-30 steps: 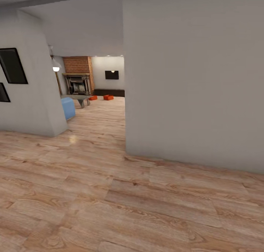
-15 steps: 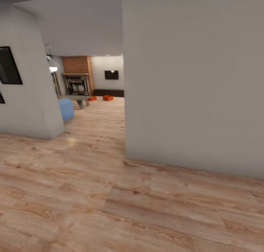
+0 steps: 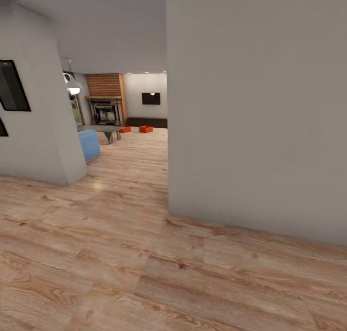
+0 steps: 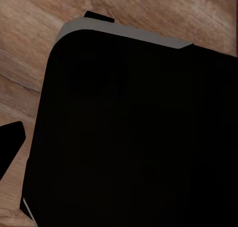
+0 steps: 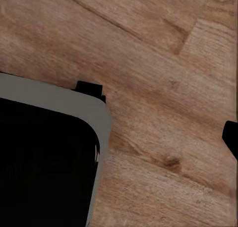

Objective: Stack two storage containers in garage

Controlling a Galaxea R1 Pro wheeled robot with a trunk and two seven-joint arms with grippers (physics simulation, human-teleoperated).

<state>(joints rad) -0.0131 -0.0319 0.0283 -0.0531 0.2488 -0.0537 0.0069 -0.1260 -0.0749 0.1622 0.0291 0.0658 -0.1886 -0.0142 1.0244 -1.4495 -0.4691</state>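
Beyond the doorway, two storage containers.

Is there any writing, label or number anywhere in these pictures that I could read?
None: no words, labels or numbers can be read.
The dark frames on the left wall show no text.
The dark panel on the far wall is too small to tell.
The two storage containers look plain.

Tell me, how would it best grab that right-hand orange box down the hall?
Probably from above, gripping one thin wall at the open rim. The right storage container sits low on the wood floor beside its twin; it is too distant here to choose which wall.
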